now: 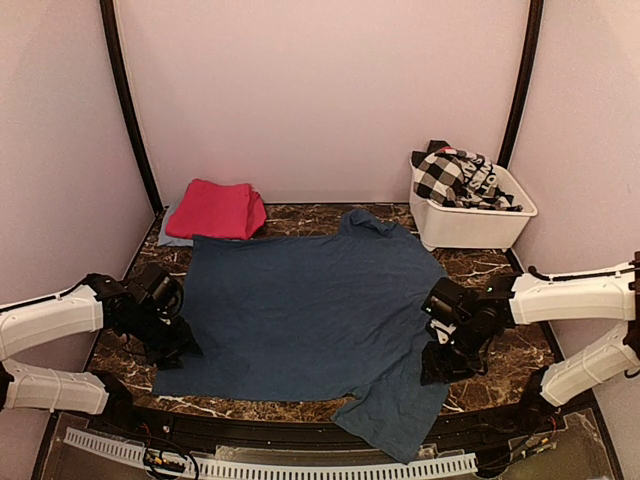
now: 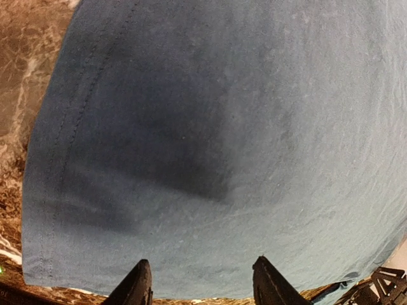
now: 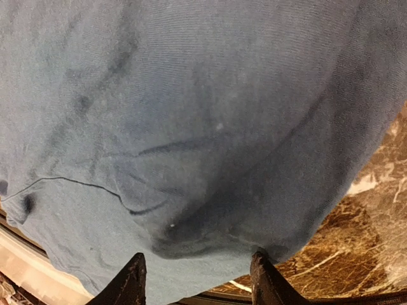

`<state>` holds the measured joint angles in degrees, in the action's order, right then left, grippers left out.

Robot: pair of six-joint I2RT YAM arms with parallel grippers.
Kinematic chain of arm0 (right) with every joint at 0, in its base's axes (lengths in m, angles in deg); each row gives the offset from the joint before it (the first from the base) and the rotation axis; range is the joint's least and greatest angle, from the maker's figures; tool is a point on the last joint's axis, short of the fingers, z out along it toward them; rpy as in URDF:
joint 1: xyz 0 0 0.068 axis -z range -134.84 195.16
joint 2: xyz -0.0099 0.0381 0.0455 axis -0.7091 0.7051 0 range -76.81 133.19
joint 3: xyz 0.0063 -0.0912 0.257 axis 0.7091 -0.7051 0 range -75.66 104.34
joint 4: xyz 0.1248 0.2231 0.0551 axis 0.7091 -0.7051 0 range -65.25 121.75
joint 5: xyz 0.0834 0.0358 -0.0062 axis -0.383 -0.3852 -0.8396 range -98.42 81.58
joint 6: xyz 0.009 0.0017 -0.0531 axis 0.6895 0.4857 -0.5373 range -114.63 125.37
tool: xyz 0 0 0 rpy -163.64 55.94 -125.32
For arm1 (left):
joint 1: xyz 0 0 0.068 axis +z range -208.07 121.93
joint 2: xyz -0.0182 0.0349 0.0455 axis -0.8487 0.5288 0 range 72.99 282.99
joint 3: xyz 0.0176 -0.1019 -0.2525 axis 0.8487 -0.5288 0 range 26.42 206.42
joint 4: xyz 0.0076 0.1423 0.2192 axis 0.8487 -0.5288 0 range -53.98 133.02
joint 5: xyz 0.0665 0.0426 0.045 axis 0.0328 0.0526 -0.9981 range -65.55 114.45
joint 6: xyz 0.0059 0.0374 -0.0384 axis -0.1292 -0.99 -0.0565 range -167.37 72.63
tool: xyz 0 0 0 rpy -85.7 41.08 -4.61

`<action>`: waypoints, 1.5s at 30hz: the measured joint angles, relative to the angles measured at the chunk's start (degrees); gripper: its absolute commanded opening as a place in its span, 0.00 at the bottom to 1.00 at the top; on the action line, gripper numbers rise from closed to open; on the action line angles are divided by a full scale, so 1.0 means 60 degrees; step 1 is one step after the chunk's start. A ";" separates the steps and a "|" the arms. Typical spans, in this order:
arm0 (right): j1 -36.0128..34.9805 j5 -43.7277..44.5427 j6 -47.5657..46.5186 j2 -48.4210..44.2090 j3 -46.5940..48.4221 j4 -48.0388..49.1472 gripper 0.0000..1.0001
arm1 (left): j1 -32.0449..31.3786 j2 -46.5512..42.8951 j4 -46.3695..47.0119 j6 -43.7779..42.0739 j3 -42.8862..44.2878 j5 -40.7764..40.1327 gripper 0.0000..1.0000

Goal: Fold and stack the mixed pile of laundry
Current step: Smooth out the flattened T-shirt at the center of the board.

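A large navy-blue cloth [image 1: 310, 300] lies spread flat on the marble table, with one corner hanging over the near edge. My left gripper [image 1: 172, 345] is down at its left edge; in the left wrist view the left gripper [image 2: 202, 273] stands open, fingertips [image 2: 141, 270] apart over the blue fabric [image 2: 222, 127]. My right gripper [image 1: 440, 362] is at the cloth's right edge, and in the right wrist view the right gripper [image 3: 198, 267] is open above wrinkled fabric [image 3: 191, 127]. A folded magenta-pink cloth [image 1: 215, 208] rests on a light-blue piece [image 1: 172, 236] at the back left. A black-and-white checked garment [image 1: 450, 175] fills the tub.
A white plastic tub [image 1: 470, 224] stands at the back right corner. Pale walls close in the table on three sides. Bare marble [image 1: 480, 270] shows to the right of the cloth and a strip [image 1: 120, 350] to its left.
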<state>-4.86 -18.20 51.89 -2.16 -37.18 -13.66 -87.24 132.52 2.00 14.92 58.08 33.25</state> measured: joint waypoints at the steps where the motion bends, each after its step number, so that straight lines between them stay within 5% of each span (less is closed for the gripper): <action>1: 0.0018 0.0062 0.0157 -0.0080 0.0033 -0.0087 0.52 | 0.0000 -0.0036 -0.0051 0.0102 0.0000 -0.0044 0.53; 10: -0.0051 -0.0521 0.1727 -0.2415 -0.0204 -0.0936 0.49 | 0.0000 -0.0710 -0.0758 0.0852 0.0135 -0.0659 0.54; 20: -0.0317 -0.0619 0.2055 -0.0506 -0.0321 -0.1184 0.48 | 0.0000 0.0277 -0.0954 0.1319 0.0678 -0.0885 0.55; 31: -0.0419 -0.0561 0.2113 0.0397 -0.0328 -0.0772 0.27 | 0.0000 0.0106 -0.1173 0.2007 0.0466 -0.1133 0.59; 36: -0.0426 -0.0514 0.2178 0.0463 -0.0302 -0.0616 0.00 | 0.0000 0.0098 -0.1297 0.2291 0.0215 -0.1111 0.61; 45: -0.0426 -0.0499 0.2233 0.0200 -0.0295 -0.0393 0.00 | 0.0000 -0.0568 -0.2084 0.2932 -0.0007 -0.1151 0.62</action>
<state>-7.41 -21.20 65.29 -0.96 -38.95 -16.02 -87.24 129.11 -10.50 32.51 58.03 26.34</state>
